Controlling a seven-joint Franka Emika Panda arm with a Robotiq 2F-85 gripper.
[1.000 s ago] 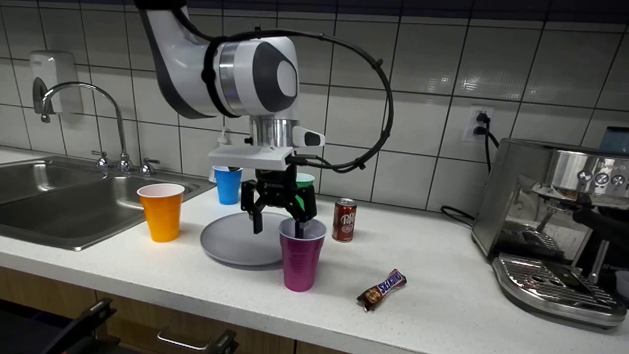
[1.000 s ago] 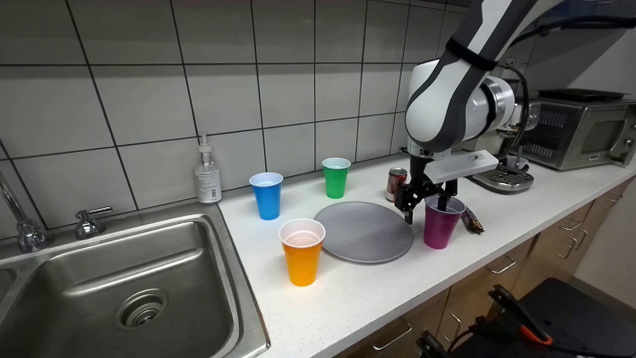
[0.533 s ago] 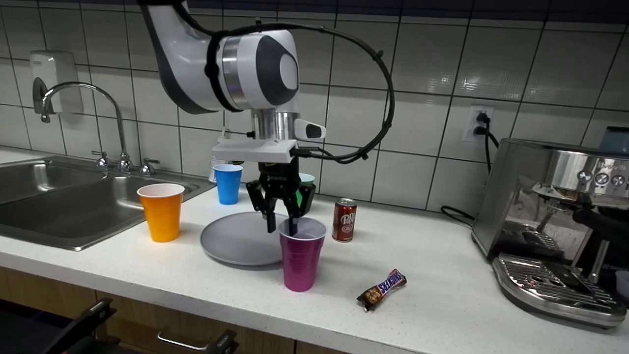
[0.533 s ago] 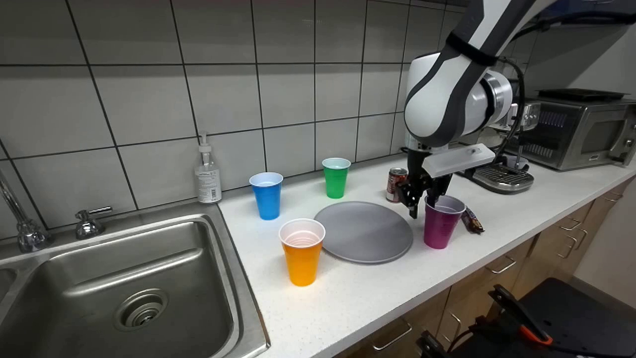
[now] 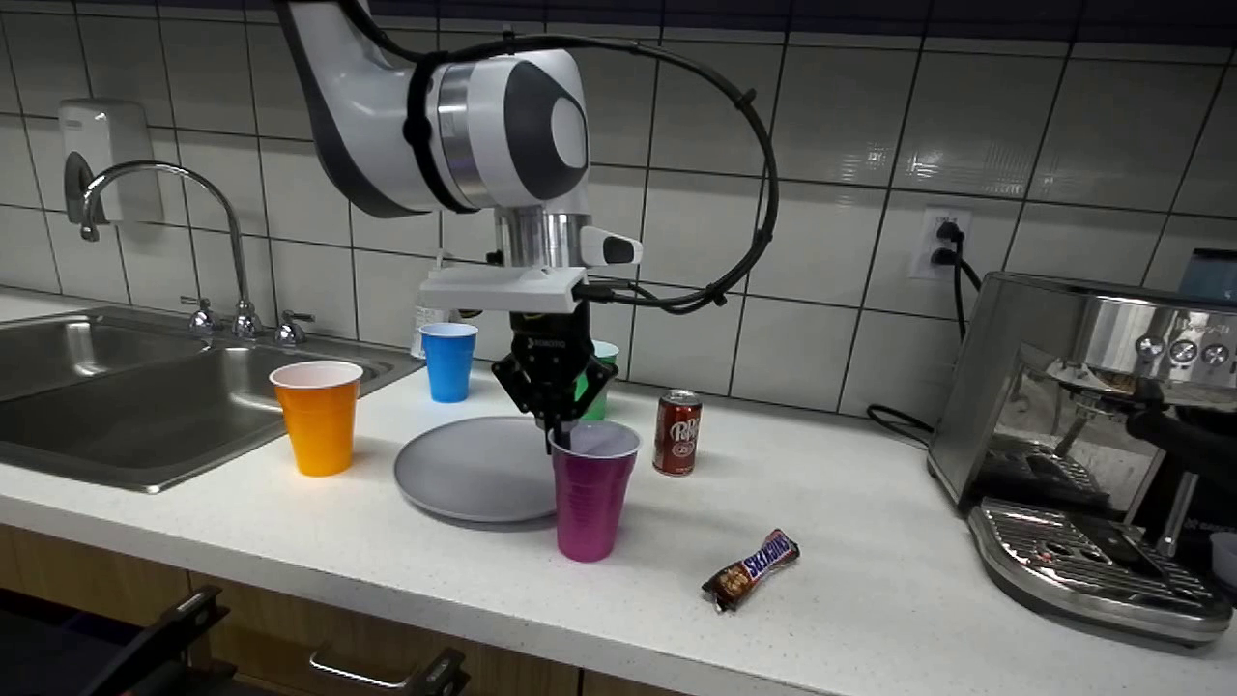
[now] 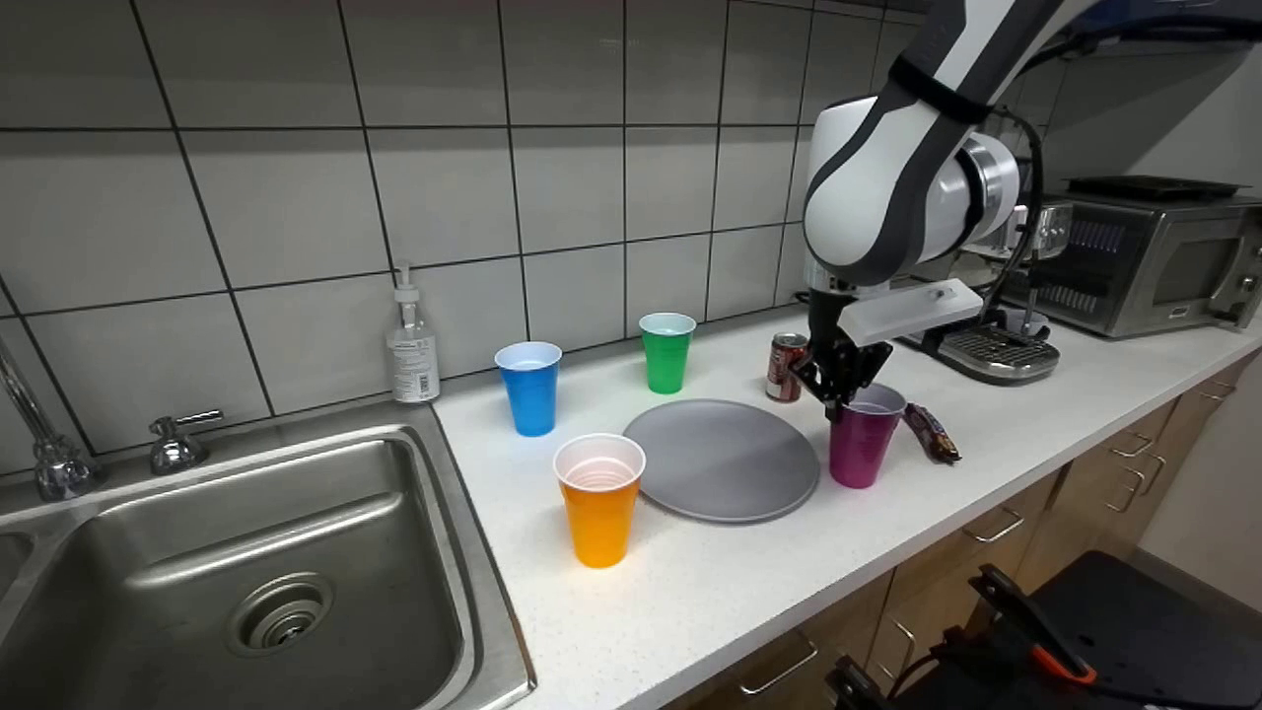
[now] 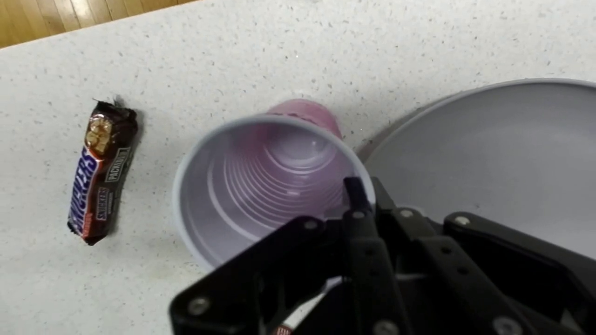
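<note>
Hand [image 7: 370,194] clenched on the purple cup [image 5: 591,507], pinching its rim from inside and out. Cup roughly upright over the desk [image 5: 850,580], just beside the grey plate [image 5: 471,474]; base contact with desk unclear. Candy bar [image 7: 102,172] and soda can [image 5: 677,435] nearby, apart from cup.

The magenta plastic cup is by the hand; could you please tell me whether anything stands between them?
Nothing visible: the hand is shut on the rim of the magenta plastic cup, one jaw inside, the other outside, toward the gray plate.
</note>
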